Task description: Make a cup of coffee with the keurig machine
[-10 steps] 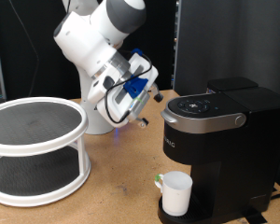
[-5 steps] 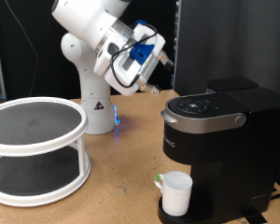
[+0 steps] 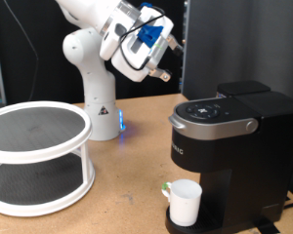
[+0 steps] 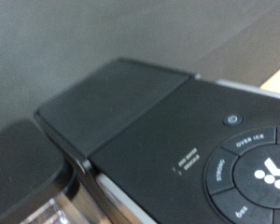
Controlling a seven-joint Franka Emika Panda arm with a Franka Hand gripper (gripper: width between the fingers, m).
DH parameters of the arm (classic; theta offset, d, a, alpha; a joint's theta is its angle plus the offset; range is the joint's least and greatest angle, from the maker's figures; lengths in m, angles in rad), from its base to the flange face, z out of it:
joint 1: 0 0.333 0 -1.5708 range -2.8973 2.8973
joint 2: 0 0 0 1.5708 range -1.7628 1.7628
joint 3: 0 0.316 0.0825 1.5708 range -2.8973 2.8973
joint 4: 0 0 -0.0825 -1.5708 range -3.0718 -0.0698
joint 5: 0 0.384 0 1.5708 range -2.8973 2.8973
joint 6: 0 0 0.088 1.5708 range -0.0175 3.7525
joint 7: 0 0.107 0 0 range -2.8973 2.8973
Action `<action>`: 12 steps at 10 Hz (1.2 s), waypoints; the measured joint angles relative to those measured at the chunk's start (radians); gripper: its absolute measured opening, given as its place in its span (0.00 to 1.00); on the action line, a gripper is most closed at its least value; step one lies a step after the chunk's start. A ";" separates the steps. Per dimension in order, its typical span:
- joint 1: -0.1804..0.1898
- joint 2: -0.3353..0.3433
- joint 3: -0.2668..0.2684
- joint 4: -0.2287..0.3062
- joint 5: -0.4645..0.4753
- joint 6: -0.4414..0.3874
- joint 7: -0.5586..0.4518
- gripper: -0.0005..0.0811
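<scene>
The exterior view looks down at an angle over the tabletop (image 3: 127, 185) from the front, moderately near, facing the keurig machine (image 3: 230, 156) and the raised gripper (image 3: 164, 66). The wrist view looks down close onto the machine's top button panel (image 4: 247, 173), shared by both views.

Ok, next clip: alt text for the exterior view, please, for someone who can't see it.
A white robot arm holds its gripper raised in the air above and to the left of a black keurig. A white cup sits on the machine's drip base. A white two-tier round rack stands on the wooden table at the left.
</scene>
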 joint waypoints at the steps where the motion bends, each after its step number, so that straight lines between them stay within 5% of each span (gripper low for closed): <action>1: -0.016 0.007 0.043 0.014 -0.112 -0.007 0.026 1.00; 5: -0.086 0.071 0.233 0.119 -0.505 -0.083 0.112 1.00; 8: -0.082 0.080 0.240 0.127 -0.514 -0.085 0.097 1.00; 12: -0.065 0.203 0.292 0.300 -0.677 -0.274 0.028 1.00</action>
